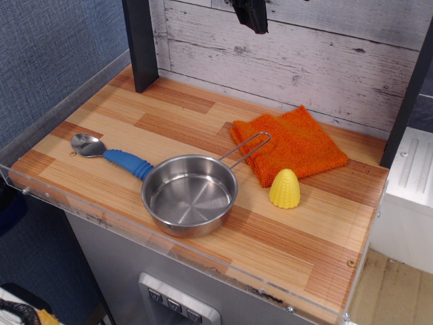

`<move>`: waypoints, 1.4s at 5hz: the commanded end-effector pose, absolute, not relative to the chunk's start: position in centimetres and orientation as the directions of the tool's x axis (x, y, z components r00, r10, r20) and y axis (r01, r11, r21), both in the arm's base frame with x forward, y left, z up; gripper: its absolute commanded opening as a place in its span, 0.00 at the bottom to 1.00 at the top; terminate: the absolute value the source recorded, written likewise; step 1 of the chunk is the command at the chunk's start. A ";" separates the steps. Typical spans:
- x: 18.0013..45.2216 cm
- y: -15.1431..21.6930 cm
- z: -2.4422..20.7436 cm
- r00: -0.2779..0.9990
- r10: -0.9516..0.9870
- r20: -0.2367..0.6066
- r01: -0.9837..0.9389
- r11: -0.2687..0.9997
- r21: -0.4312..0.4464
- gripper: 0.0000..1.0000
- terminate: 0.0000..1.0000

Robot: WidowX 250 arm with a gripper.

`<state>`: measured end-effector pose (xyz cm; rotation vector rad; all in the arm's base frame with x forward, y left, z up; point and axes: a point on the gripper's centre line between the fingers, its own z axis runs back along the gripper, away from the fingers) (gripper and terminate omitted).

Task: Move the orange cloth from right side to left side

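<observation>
Gripper (252, 15) seen at top centre, well above wood table (169, 122); jaw state can't be told. Bright orange folded terry cloth (292, 143) lies centre-right, under steel pan's wire handle (245, 147). Far corner should be pinched.

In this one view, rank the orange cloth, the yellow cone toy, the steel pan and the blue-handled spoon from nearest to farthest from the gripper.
The gripper hangs at the top edge, above the back of the table.
1. Orange cloth, back right, roughly below it.
2. Yellow cone toy, right, in front of the cloth.
3. Steel pan, centre front.
4. Blue-handled spoon, far left.
</observation>
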<state>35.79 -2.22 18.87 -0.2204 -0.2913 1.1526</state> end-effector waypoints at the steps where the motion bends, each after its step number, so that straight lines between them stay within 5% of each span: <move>1: 35.8 -2.2 18.9 0.375 0.920 0.113 -0.863 0.391 -0.319 1.00 0.00; 4: 37.1 -4.5 14.1 0.334 0.941 0.054 -0.878 0.331 -0.344 1.00 0.00; 7: 36.6 -7.6 8.5 0.372 0.928 0.025 -0.889 0.364 -0.279 1.00 0.00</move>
